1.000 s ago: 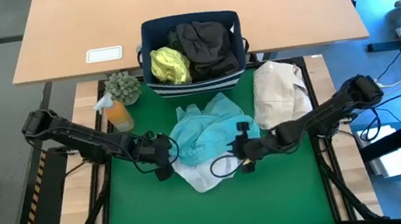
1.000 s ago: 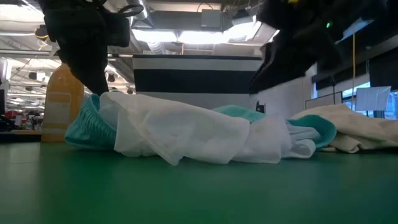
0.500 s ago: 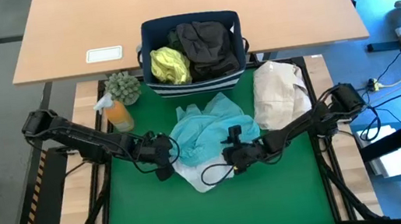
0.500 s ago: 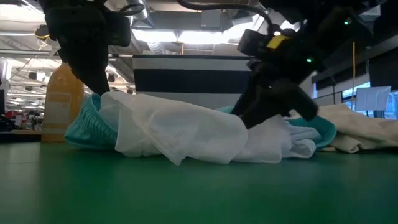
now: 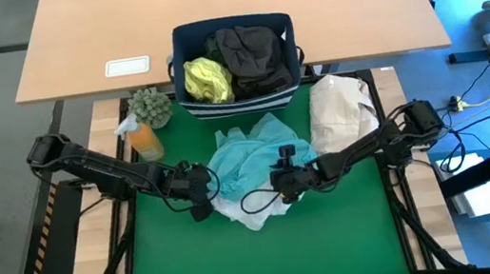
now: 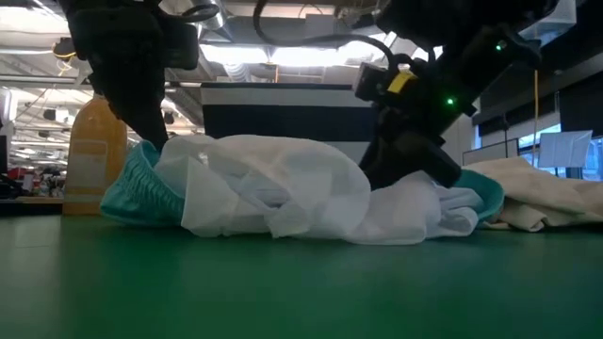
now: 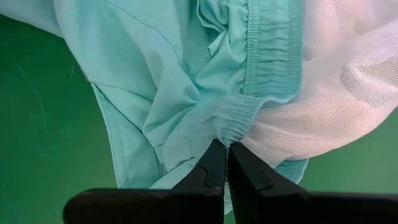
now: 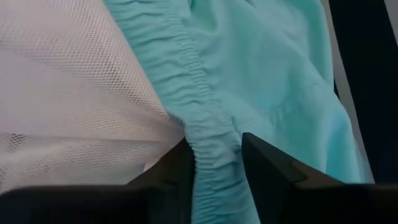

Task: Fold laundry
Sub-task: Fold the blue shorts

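Close view of a turquoise garment (image 8: 261, 68) with a gathered elastic band (image 8: 186, 93) running through it. White mesh lining (image 8: 68, 93) lies beside the band. The right gripper (image 8: 214, 177) has its two dark fingers (image 8: 270, 171) on either side of the band

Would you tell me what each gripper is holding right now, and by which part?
Only the left holds the turquoise garment by its elastic waistband: left gripper shut on it, right gripper still open around it.
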### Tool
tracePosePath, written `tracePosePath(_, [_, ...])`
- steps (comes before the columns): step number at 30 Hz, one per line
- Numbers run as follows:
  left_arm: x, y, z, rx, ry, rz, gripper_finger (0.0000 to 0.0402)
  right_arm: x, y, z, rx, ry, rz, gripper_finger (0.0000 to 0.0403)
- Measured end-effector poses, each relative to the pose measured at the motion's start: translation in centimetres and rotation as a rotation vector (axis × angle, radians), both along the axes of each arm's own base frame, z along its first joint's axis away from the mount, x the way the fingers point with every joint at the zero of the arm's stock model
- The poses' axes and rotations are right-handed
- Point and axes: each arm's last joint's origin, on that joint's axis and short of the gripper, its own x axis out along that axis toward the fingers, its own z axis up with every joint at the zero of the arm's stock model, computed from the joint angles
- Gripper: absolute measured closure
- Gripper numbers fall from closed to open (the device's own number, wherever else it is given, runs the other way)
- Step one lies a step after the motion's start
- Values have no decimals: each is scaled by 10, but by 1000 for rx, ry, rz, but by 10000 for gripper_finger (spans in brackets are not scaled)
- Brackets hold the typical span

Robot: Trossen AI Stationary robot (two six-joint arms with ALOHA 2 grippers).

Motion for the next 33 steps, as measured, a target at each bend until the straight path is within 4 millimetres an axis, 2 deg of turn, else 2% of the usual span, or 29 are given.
tracePosePath(5, [0, 0, 0, 2, 0, -2, 401, -2, -1, 0, -43, 10, -22, 315])
tracePosePath(10, [0, 0, 0, 3, 1, -3, 401, -1, -1, 0, -54, 11, -12, 388])
tracePosePath(14, [0, 0, 0, 8, 1, -8, 401, 3, -1, 9, -97, -30, -56, 388])
tracePosePath(18, [-1, -1, 2, 23, -11, -10, 401, 9, -1, 33, -140, -72, -104, 396])
tracePosePath(21, [0, -6, 13, 68, -57, -27, 401, 10, -2, 57, -165, -116, -140, 397])
tracePosePath(26, [2, -18, 42, 174, -175, -56, 401, 6, -4, 99, -191, -193, -181, 399])
tracePosePath(33, [-2, -37, 88, 411, -298, -15, 401, -7, -9, 144, -241, -285, -221, 400])
